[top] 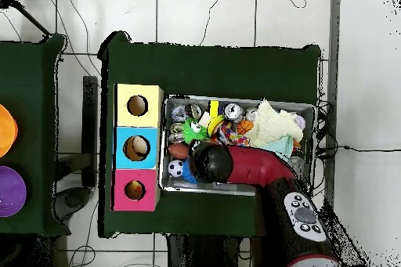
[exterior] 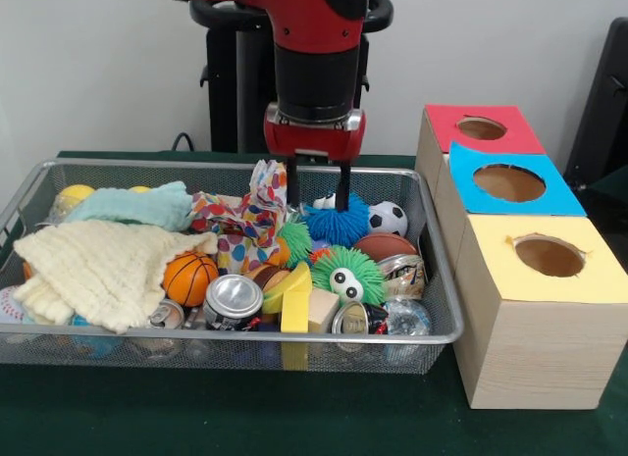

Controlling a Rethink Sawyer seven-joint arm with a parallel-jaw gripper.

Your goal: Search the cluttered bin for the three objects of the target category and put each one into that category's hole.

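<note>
At the front rim of the wire bin I count three metal cans, one in the middle with its shiny top up, one small beside it to the left and one to the right, plus a crushed one behind them near the right wall. Beside the middle can stand a yellow block and a pale wooden block. One basketball lies against the cream cloth, which covers the left front part of the bin. Behind are two fuzzy balls with eyes, a green one and a blue one, one brown football and one soccer ball at the far right corner. A dotted cloth and a mint cloth lie along the far rim. The gripper hangs over the blue fuzzy ball, its two fingers apart and holding nothing. To the right of the bin stand three boxes, each with one hole: yellow nearest, blue, then red.
</note>
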